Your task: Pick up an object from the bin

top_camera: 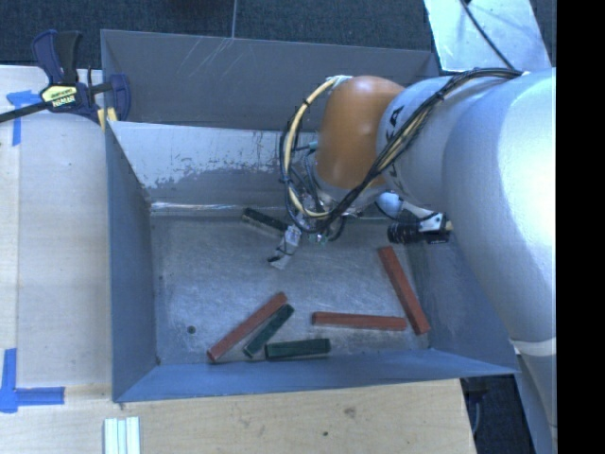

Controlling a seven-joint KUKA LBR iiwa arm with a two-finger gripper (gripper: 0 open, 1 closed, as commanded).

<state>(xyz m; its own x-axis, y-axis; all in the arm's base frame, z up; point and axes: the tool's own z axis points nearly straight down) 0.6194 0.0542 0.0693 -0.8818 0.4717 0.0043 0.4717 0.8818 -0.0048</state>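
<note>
Where the arm (473,159) reaches in from the right, the claw (286,242) is seen low over the rear floor of the bin (132,282) — whether wide or narrow cannot be told. A dark stick (262,219) is laid just beside it, near the back wall. Red-brown sticks (248,327) and dark green sticks (298,349) are scattered toward the front, some close together.
</note>
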